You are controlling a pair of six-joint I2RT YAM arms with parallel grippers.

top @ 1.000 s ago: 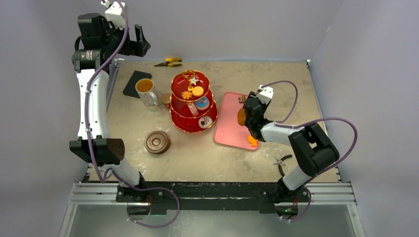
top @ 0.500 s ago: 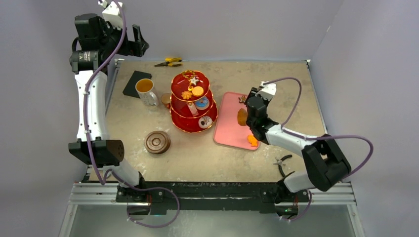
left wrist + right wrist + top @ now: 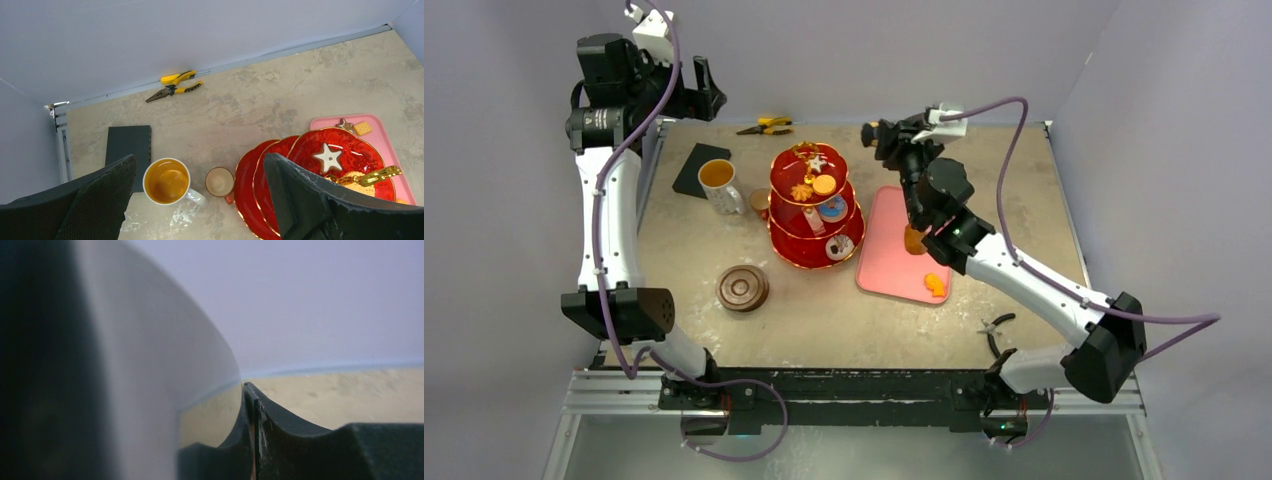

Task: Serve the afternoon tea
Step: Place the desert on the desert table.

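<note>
Several pastries point(image 3: 935, 285) lie on the pink tray point(image 3: 884, 255), at 3 o'clock of the red three-tier stand point(image 3: 815, 205). Right pincer point(image 3: 876, 131) hangs clenched at the stand's 1 o'clock; left pincer point(image 3: 702, 88) gapes. Likely stocking tiers: next, move to the stand, release the held piece.

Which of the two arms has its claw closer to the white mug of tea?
Left. The left gripper hangs open above the far left corner, just beyond the white mug. The right gripper is raised across the red stand, farther away.
</note>
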